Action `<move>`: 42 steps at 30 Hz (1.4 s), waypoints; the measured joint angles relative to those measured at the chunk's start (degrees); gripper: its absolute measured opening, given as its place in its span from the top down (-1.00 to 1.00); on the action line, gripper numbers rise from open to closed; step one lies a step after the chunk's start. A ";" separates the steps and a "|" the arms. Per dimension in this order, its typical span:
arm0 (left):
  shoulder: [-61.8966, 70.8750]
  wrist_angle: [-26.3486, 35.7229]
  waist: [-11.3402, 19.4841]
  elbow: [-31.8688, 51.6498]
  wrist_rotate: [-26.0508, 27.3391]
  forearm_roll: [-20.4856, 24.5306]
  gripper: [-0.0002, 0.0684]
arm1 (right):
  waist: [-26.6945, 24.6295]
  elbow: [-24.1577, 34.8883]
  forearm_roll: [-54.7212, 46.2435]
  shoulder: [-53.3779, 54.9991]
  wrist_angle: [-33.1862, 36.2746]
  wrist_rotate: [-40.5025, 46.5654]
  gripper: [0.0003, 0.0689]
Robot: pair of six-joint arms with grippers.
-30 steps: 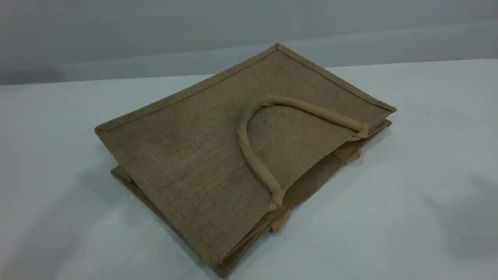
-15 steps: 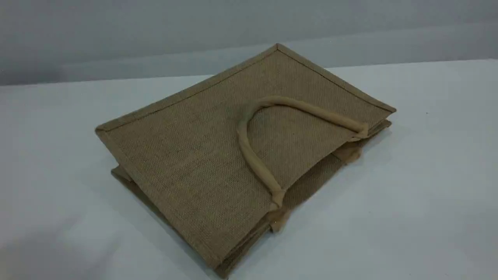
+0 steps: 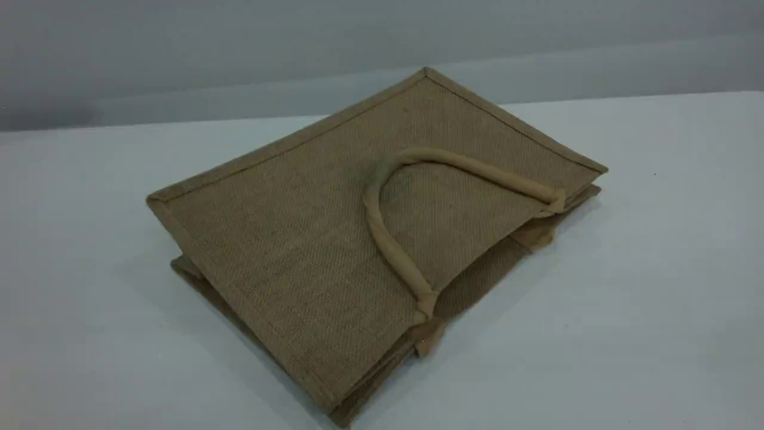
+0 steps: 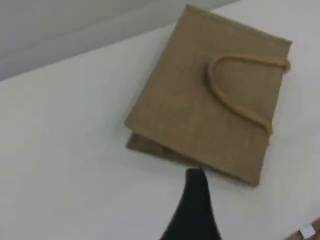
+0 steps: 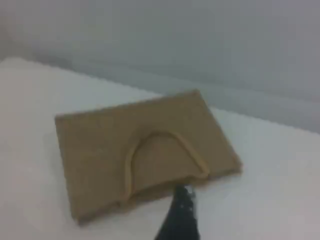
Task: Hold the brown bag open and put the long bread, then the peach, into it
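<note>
The bag [image 3: 310,251] lies folded nearly flat on the desk [image 3: 627,328], with one handle [image 3: 391,246] laid across its upper panel. The jute is judged light, coarse and fairly stiff, so little slip is expected. The handle, or the rim beside it, is best taken to lift the mouth open. The left hand [image 4: 195,185] and right hand [image 5: 182,210] are closed, holding nothing, clear of the bag. Bread and peach are not seen.

There was one brown bag [image 3: 280,239] and one white table [image 3: 644,310]. One tan loop handle [image 3: 382,236] showed on the bag's top face, and tan ends of what looked like a second showed beneath. Two dark fingertips appeared: one of the left gripper [image 4: 195,185], one of the right gripper [image 5: 183,200].
</note>
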 joint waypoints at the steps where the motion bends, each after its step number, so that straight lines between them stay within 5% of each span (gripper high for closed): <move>1: -2.74 0.06 0.00 2.38 0.05 0.08 -0.61 | 0.00 2.31 -0.02 -1.36 0.00 -0.78 -0.69; 8: -15.31 0.03 0.00 14.41 1.43 1.51 -0.61 | 0.00 15.44 -2.76 -7.64 -3.15 -2.75 -0.69; 17: -15.61 -2.28 0.00 21.82 -0.74 3.02 -0.61 | 0.00 24.57 -4.33 -7.59 -6.19 -4.29 -0.69; 28: -15.54 -6.73 0.00 25.97 -5.03 4.88 -0.61 | 0.00 25.32 -4.40 -7.54 -6.62 -4.24 -0.69; 36: -15.54 -6.89 0.00 26.56 -14.04 12.02 -0.61 | 0.00 25.32 -4.24 -7.59 -6.62 -4.13 -0.69; 42: -15.54 -6.98 0.00 26.56 -18.83 11.95 -0.61 | 0.00 25.32 -3.97 -7.59 -6.46 -4.13 -0.69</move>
